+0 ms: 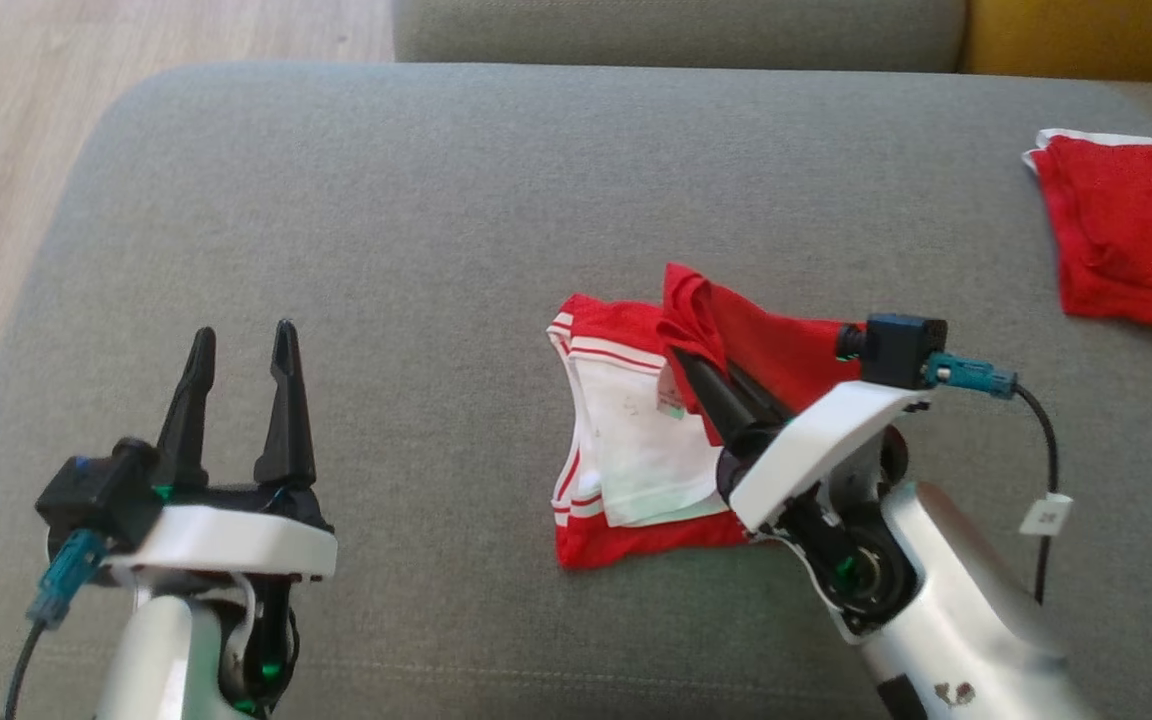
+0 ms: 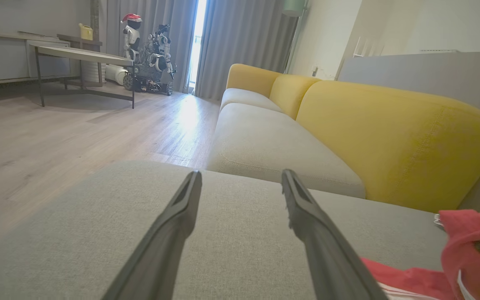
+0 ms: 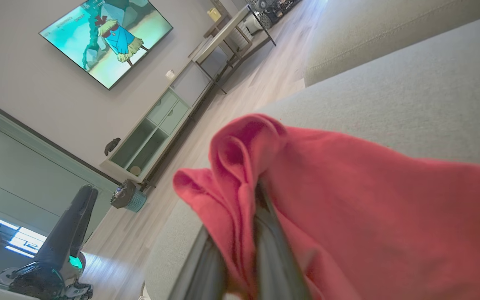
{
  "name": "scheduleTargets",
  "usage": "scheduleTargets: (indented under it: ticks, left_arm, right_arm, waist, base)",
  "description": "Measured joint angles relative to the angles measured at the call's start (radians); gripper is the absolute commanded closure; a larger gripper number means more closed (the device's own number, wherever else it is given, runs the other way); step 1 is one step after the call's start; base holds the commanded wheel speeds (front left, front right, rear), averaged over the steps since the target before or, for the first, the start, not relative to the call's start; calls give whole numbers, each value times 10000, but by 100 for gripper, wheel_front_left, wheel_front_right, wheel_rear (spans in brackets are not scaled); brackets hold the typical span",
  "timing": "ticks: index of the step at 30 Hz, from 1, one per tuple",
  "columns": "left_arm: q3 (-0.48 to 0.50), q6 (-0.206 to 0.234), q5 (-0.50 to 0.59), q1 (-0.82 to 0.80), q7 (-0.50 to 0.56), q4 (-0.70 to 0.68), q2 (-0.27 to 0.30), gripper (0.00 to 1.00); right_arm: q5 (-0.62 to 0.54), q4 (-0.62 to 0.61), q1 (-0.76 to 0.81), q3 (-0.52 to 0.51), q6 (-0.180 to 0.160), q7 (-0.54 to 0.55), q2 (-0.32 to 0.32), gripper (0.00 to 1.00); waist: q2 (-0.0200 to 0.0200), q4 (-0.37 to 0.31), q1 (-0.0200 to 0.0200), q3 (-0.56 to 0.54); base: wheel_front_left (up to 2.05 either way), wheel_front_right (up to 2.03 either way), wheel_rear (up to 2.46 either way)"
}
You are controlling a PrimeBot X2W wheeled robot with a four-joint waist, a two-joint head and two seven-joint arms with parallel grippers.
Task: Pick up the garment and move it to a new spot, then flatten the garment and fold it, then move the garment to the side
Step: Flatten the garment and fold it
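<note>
Red garment (image 1: 626,440) pinched by right gripper (image 1: 686,362), folded red cloth (image 1: 1131,240) well apart

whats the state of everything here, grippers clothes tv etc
left gripper, open, empty, over the cushion
right gripper, shut on the garment's red edge
garment, rumpled, white lining showing, one edge lifted
second garment, seems folded, lying flat at the cushion's right
tv, on
curtains, drawn but for a narrow gap
</note>
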Motion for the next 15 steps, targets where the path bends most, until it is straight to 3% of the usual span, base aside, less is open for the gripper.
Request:
scheduleTargets:
  ticks: [10, 11, 12, 15]
  left_arm:
    - [-221, 98, -132, -10, 0, 35, -4, 0]
    - [-182, 96, -176, -12, 0, 36, -2, 0]
    - [-128, 90, -174, -12, 0, 40, -2, 0]
    - [65, 86, -173, -15, 0, 40, 0, 0]
  right_arm:
    - [694, 1877, -941, 1434, 0, -755, -19, 100]
    - [721, 2019, -981, 1632, 0, -755, -35, 70]
    - [786, 2104, -1019, 1814, 0, -754, -35, 3]
    - [1083, 2157, -1098, 2194, 0, -759, -35, 0]
  waist:
    - [0, 366, 0, 281]
    - [0, 376, 0, 302]
    - [0, 376, 0, 319]
    - [0, 330, 0, 340]
  base:
    - [0, 0, 0]
    - [0, 0, 0]
    - [0, 0, 0]
    - [0, 0, 0]
